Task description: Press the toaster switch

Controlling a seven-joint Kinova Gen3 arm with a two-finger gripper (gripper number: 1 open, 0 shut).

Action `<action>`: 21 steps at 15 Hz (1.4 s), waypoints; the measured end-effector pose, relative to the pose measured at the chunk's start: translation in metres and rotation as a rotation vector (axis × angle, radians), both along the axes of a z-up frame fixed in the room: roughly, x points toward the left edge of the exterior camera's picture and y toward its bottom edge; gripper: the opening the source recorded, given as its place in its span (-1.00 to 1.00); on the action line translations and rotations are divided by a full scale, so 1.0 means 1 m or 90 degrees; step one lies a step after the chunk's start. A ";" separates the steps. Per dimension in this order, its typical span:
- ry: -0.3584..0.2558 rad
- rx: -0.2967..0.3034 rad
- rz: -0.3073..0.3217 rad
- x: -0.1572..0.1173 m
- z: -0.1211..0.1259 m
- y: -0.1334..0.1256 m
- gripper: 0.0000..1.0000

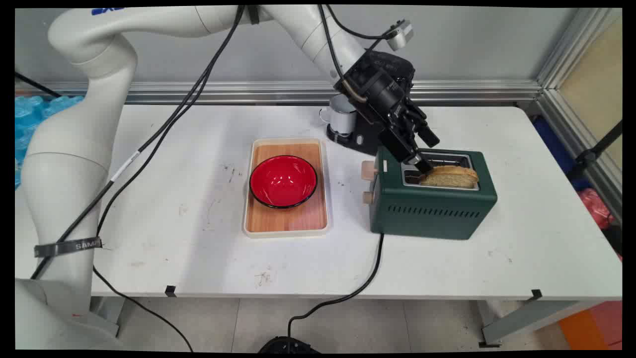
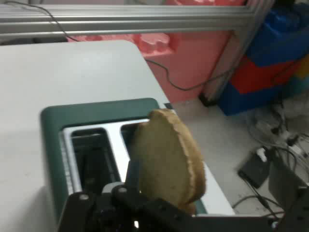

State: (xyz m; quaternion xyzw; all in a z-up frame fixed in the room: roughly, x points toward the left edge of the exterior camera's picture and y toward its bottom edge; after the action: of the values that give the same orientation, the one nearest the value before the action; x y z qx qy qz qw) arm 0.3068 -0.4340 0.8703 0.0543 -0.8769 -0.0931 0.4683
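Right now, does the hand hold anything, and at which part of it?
No. The hand is open by the slice of bread, at the end nearest the hand, over the green toaster.

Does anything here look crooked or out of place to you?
No: the slice of toasted bread stands in a slot of the dark green toaster, with the black claw at its end.
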 end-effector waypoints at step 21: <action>0.040 0.029 0.307 0.110 0.053 0.060 1.00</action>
State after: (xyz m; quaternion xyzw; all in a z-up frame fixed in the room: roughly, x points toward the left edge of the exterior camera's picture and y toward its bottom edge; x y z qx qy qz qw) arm 0.4166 -0.3743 0.9238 0.2699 -0.8212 -0.0002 0.5028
